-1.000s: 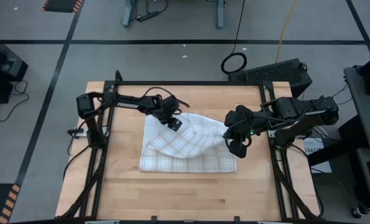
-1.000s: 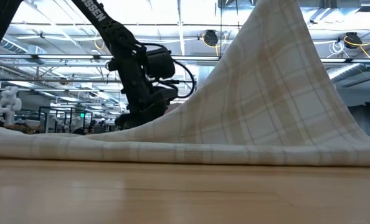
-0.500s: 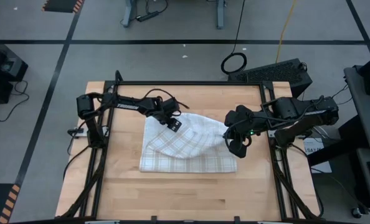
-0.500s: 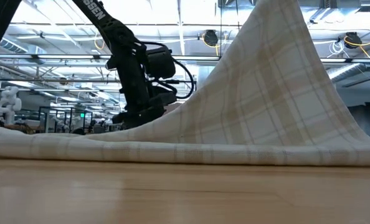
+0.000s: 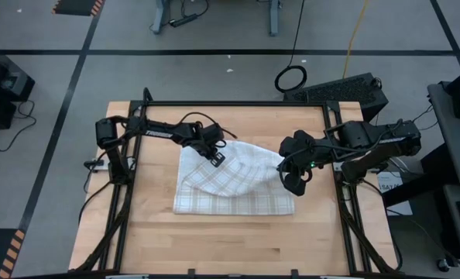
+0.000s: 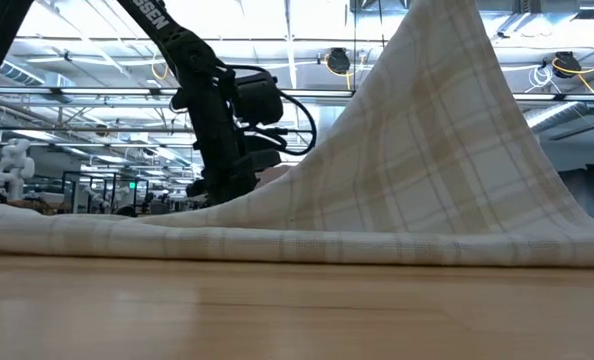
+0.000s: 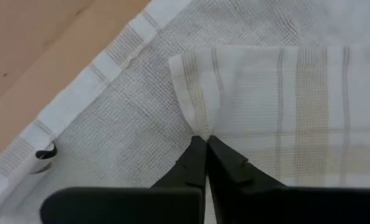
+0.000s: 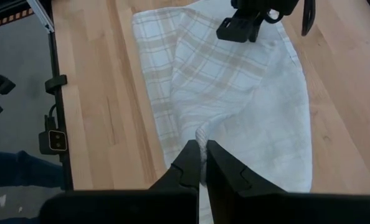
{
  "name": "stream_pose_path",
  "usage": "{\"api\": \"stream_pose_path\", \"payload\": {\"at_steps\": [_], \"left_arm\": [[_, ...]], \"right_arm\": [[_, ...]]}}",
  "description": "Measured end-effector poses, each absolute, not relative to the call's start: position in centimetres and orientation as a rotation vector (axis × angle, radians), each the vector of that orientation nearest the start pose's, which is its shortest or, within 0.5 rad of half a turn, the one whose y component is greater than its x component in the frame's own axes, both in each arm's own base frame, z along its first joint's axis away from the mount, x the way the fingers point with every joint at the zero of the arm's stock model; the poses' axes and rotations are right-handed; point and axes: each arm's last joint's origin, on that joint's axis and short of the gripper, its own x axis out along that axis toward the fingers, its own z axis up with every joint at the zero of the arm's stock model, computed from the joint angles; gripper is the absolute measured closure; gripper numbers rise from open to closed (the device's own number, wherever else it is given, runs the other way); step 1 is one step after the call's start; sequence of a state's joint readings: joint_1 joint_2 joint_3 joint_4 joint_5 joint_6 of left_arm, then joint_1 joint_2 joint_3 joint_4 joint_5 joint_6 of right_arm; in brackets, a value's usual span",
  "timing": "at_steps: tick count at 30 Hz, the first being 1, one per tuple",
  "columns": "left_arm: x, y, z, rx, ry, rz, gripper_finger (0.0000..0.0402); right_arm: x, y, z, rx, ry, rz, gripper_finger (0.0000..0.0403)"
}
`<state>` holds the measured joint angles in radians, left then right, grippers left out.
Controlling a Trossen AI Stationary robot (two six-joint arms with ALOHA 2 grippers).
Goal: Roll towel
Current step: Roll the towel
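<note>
Both pincers pinch the checked towel (image 5: 234, 182), lifted, plain reverse showing.

towel (image 6: 417, 150) peak: cut off at top | label: perhaps too small to tell

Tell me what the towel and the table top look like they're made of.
Towel: thin woven cloth, likely cotton, matte; a fine waffle-like weave shows and it drapes in soft folds. Table top: light wood, butcher-block style, smooth with a slight sheen; narrow plank lines and grain show.
</note>
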<state>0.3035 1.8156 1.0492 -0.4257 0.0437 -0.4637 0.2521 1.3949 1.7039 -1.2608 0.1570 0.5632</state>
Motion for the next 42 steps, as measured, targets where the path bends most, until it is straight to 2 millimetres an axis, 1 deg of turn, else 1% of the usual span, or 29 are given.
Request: {"api": "stream_pose_path", "payload": {"at_steps": [2,4,10,13,15,19,21,23,27,32,34,36,38,40,42], "left_arm": [[32.3,10.0,14.3,-0.609,1.110,0.504,0.0392],[32.1,10.0,14.8,-0.598,1.103,0.519,0.0396],[31.1,9.7,19.1,-0.569,0.970,0.529,0.0397],[29.7,9.3,21.7,-0.591,0.930,0.537,0.0397],[28.5,8.8,23.0,-0.612,0.943,0.551,0.0397],[26.2,7.4,24.7,-0.630,1.005,0.587,0.0398],[25.2,6.4,25.3,-0.643,1.030,0.585,0.0398],[24.3,5.2,26.4,-0.669,1.018,0.578,0.0398],[22.2,3.1,29.3,-0.791,0.894,0.536,0.0398],[19.0,2.0,33.0,-0.986,0.650,0.474,0.0398],[17.6,1.7,34.1,-1.037,0.558,0.491,0.0398],[16.5,1.5,34.1,-1.028,0.545,0.568,0.0398],[15.7,1.4,33.3,-0.999,0.607,0.662,0.0398],[15.5,1.3,31.9,-0.995,0.675,0.703,0.0398],[16.0,1.1,30.5,-1.001,0.700,0.682,0.0398]], "right_arm": [[23.8,5.7,41.7,0.328,0.923,-0.175,0.0401],[23.8,5.7,41.7,0.328,0.923,-0.175,0.0401],[23.9,5.6,41.7,0.360,0.916,-0.191,0.0401],[24.0,5.6,41.7,0.393,0.903,-0.205,0.0401],[24.0,5.6,41.8,0.403,0.894,-0.213,0.0401],[24.3,5.4,42.0,0.408,0.853,-0.234,0.0401],[24.5,5.2,42.1,0.403,0.832,-0.228,0.0401],[24.7,5.1,42.3,0.390,0.809,-0.215,0.0401],[24.9,5.1,42.4,0.356,0.799,-0.192,0.0401],[24.9,5.1,42.4,0.328,0.798,-0.178,0.0401],[24.9,5.0,42.4,0.317,0.799,-0.174,0.0401],[24.9,4.9,42.4,0.310,0.799,-0.175,0.0401],[25.0,4.6,42.4,0.299,0.797,-0.179,0.0401],[25.0,4.3,42.4,0.285,0.795,-0.183,0.0401],[25.1,4.0,42.4,0.282,0.794,-0.192,0.0401]]}}
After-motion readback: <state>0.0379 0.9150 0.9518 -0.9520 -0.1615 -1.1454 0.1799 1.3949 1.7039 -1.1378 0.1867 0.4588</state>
